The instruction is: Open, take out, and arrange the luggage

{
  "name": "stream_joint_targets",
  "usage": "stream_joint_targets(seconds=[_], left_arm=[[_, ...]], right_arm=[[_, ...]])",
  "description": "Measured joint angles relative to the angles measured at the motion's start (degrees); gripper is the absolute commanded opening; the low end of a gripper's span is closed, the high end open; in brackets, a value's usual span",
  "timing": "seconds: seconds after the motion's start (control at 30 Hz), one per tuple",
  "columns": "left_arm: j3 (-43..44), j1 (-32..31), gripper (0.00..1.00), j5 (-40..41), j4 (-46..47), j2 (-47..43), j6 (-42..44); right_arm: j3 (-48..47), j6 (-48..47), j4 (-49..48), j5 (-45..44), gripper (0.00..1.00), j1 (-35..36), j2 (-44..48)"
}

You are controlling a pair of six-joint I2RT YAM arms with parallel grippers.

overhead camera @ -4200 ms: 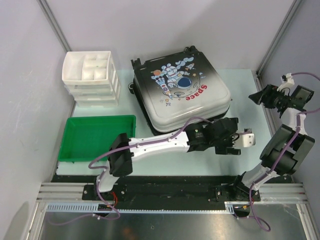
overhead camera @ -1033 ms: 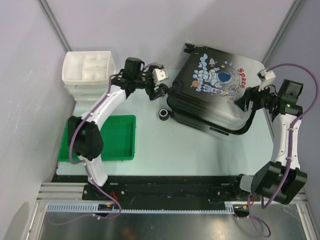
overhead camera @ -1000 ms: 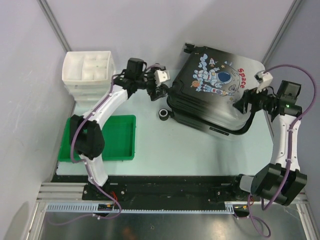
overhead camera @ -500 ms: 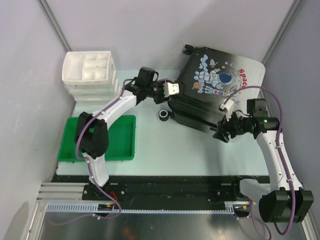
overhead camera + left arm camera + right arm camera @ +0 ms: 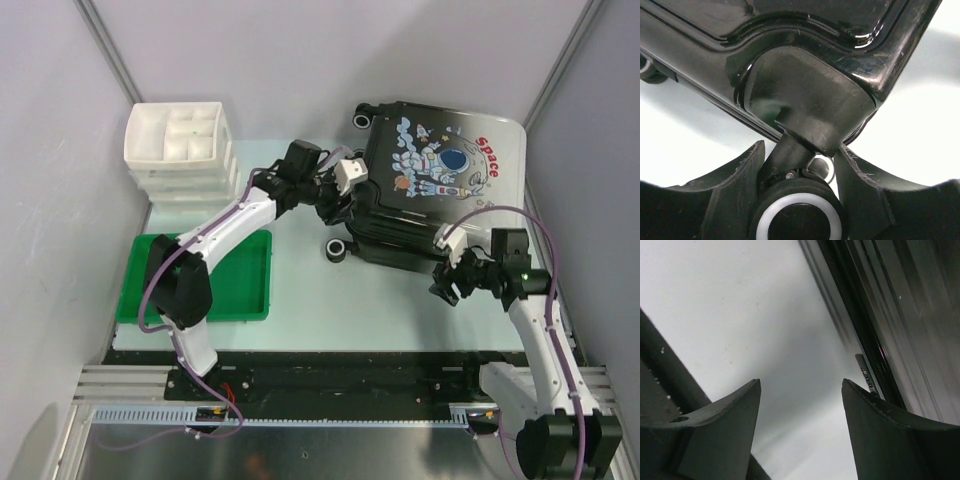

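The luggage [image 5: 440,180] lies flat at the back right of the table, with its astronaut and "Space" side up. The shell is closed. My left gripper [image 5: 343,203] is at its left corner. In the left wrist view that gripper [image 5: 799,150] is shut on a black caster wheel [image 5: 797,217] with a white ring, its fingers [image 5: 735,180] pressed against both sides. Another wheel [image 5: 337,249] shows just below the corner. My right gripper [image 5: 447,285] hovers over the table beside the luggage's front edge. It [image 5: 801,385] is open with nothing between its fingers, and the zipper seam [image 5: 865,340] is to its right.
A white compartmented drawer box [image 5: 180,150] stands at the back left. A flat green tray [image 5: 215,285] lies at the front left under my left arm. Grey walls and metal posts close in the left, back and right. The mounting rail [image 5: 340,375] runs along the near edge.
My left gripper has closed on the corner wheel, and the luggage has turned and shifted well to the right. My right arm has come away from the luggage's right side, down to its front edge.
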State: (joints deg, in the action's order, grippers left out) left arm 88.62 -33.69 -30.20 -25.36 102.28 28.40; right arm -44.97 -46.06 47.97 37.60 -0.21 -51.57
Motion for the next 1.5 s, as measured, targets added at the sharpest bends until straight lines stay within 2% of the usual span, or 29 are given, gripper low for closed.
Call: stream_joint_targets(seconds=[0.23, 0.43, 0.57, 0.7, 0.73, 0.77, 0.8, 0.87, 0.9, 0.93, 1.07, 1.23, 1.4, 1.5], left_arm=[[6.97, -0.9, 0.0, -3.26, -4.44, 0.59, -12.74], [12.24, -1.33, 0.0, -4.26, -3.63, 0.57, -17.99], [14.03, -1.27, 0.0, -4.55, -4.46, 0.57, -19.21], [17.33, -0.66, 0.01, -5.51, -5.18, 0.72, -20.57], [18.14, -0.52, 0.08, -5.88, -5.05, 0.72, -20.96], [19.26, -0.28, 0.4, -6.29, -4.94, 0.81, -21.59], [20.17, -0.11, 0.58, -6.38, -4.33, 0.9, -22.12], [21.16, 0.37, 0.81, -6.47, -2.45, 1.05, -23.26], [21.24, 0.59, 0.84, -6.49, -1.97, 1.05, -23.93], [21.31, 0.81, 0.97, -6.95, -1.92, 0.96, -24.52], [21.33, 2.29, 1.0, -7.5, -1.75, -0.79, -26.05], [20.09, 5.55, 1.0, -7.23, -1.31, -6.71, -26.64], [10.36, 10.43, 0.99, -5.95, 0.81, -17.84, -26.18], [2.56, 10.27, 0.97, -6.14, 1.25, -22.95, -24.22]], right_arm=[[7.52, 1.73, -8.57, -1.25, 0.72, 0.0, 12.17], [12.22, 2.73, -15.1, -2.08, 0.73, 0.26, 16.06], [15.39, 5.14, -23.93, -5.7, 0.74, 1.6, 16.24], [19.23, 6.64, -37.46, -10.4, 0.78, 3.37, 15.76], [19.71, 6.73, -40.06, -11.32, 0.81, 3.89, 15.34], [20.13, 7.04, -43.23, -12.59, 0.84, 4.74, 14.29], [20.46, 7.06, -46.34, -14.01, 0.84, 5.62, 13.29], [20.55, 7.04, -51.56, -16.39, 0.86, 6.95, 10.97], [20.52, 6.93, -54.62, -17.59, 0.86, 7.32, 9.44], [20.24, 6.84, -57.13, -19.04, 0.86, 7.41, 7.76], [15.65, 7.34, -62.25, -24.3, 0.88, 7.34, -0.24], [8.04, 7.96, -68.48, -26.38, 0.91, 6.95, -7.78], [-1.81, 9.27, -75.45, -28.33, 0.93, 4.96, -16.96], [-7.17, 10.34, -79.21, -29.42, 0.95, 3.41, -22.91]])
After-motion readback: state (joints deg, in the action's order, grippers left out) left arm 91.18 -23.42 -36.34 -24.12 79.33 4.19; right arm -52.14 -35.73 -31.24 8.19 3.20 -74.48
